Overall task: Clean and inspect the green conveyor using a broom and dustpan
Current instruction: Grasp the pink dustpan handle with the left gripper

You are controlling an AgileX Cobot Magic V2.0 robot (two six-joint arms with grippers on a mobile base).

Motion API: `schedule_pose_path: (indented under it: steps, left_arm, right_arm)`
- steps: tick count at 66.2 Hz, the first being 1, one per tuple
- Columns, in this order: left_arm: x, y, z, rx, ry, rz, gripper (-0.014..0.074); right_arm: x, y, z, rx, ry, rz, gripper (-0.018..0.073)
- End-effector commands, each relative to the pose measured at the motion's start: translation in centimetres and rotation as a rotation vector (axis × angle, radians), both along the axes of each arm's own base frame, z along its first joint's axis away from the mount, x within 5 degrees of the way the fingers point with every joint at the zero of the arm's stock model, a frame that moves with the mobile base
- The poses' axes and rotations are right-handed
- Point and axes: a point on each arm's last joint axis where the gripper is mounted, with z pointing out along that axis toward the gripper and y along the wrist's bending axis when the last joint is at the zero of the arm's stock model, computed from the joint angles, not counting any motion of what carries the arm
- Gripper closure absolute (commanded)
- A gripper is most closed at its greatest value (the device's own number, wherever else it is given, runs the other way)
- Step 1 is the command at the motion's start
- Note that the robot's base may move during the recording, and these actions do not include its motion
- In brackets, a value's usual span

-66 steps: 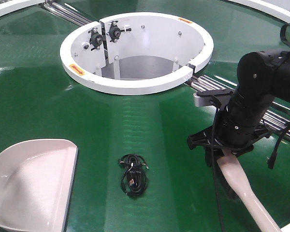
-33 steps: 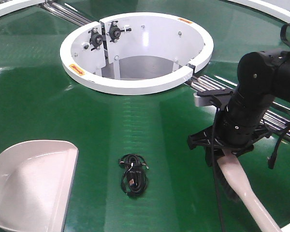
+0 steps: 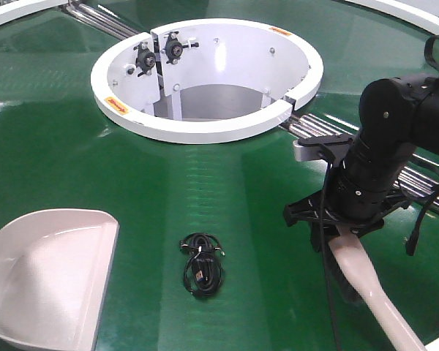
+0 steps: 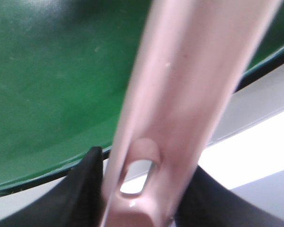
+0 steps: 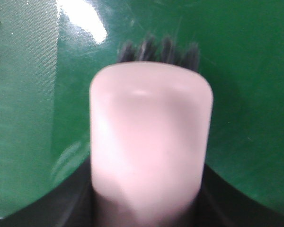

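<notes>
Right wrist-mounted view: the right gripper (image 5: 149, 210) is clamped on the pale broom (image 5: 149, 137), with dark bristles (image 5: 158, 49) showing past the brush's far edge above the green conveyor (image 5: 246, 94). The left wrist camera shows the left gripper (image 4: 146, 198) with its dark fingers pressed to either side of the dustpan (image 4: 180, 94) handle, just by the hang hole (image 4: 135, 175).

From the front camera, the scoop's open mouth faces across toward the broom hand. Whether its lip touches the belt cannot be told. A small coil of black cord (image 3: 201, 265) lies on the belt between the two tools, to the left of the broom hand and nearer the scoop's mouth than the brush. Beyond the broom hand, silver rollers (image 3: 307, 131) run up to the white rim (image 3: 205, 131) at the centre of the ring.

The sweep looks set up but not yet made, with both tools gripped and the debris lying loose. The next move likely calls for the bristles to press to the belt on the side of the coil away from the scoop, then draw left toward the mouth. The other hand would need to keep the lip flat on the belt, or the cord may slide under it.
</notes>
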Motion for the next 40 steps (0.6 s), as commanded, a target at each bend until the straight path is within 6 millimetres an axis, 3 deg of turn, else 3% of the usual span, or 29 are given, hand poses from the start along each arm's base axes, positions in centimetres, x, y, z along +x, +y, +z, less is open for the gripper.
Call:
schedule_pose_path:
  steps: [1, 11, 40]
  left_arm:
    - [-0.5, 0.1, 2.6, 0.030, -0.067, 0.018, 0.0484]
    - [-0.6, -0.4, 2.9, 0.009, -0.075, 0.023, 0.0623]
    - [-0.8, -3.3, 4.6, 0.001, -0.161, 0.007, 0.0620]
  right_arm:
    - [-0.3, -0.3, 2.1, 0.020, -0.062, 0.008, 0.0566]
    - [-0.3, -0.3, 2.1, 0.020, -0.062, 0.008, 0.0566]
    - [-0.3, -0.3, 2.1, 0.020, -0.062, 0.008, 0.0566]
